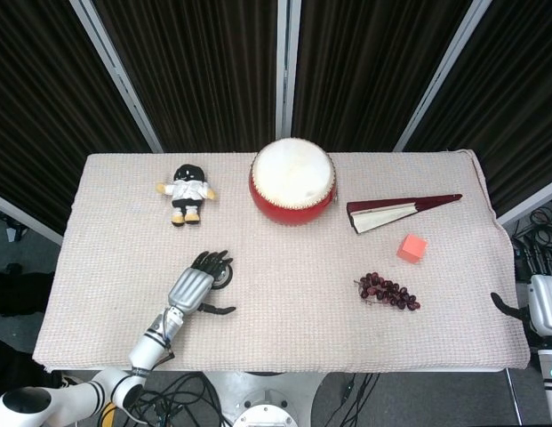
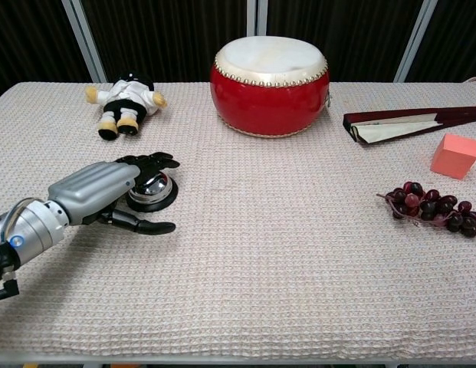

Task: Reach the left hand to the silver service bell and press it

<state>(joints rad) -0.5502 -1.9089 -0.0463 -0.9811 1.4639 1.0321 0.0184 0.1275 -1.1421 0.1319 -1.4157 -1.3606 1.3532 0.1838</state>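
Your left hand (image 2: 100, 192) lies palm-down over the silver service bell (image 2: 151, 189), fingers (image 2: 149, 162) draped across its dome, thumb stretched along the table (image 2: 260, 268) beside it.

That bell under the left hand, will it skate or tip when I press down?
Probably neither. The silver service bell sits low on a wide dark base, so tipping looks unlikely. The woven table cloth should grip it against sliding. The left hand lies over its near side, though, so an off-centre push might nudge it.
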